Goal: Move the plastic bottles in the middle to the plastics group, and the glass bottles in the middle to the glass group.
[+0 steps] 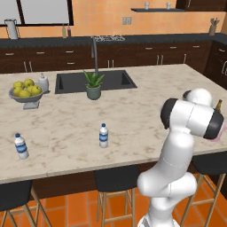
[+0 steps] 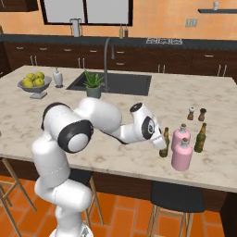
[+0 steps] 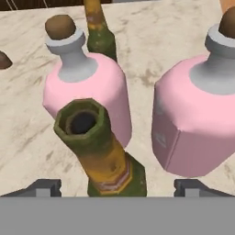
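Note:
My gripper [image 3: 118,187] is open, its fingertips [image 3: 43,187] standing wide on either side of a dark beer bottle [image 3: 105,156] that stands upright on the counter, untouched. Just behind that bottle are two squat pink bottles [image 3: 92,92] [image 3: 193,114] and a second beer bottle [image 3: 98,32]. From the right base view, the gripper [image 2: 162,144] sits at the near beer bottle [image 2: 165,139], beside the pink bottles [image 2: 180,137] [image 2: 182,157] and the other beer bottle [image 2: 200,138]. A small water bottle [image 1: 103,135] stands mid-counter; another water bottle [image 1: 21,146] stands at the left front.
Salt and pepper shakers [image 2: 191,113] stand just behind the glass bottles. A sink [image 1: 95,81], a potted plant [image 1: 93,85], a bowl of lemons [image 1: 25,92] and a white pump bottle [image 1: 43,82] sit toward the back. Stools [image 1: 117,179] line the counter's front edge.

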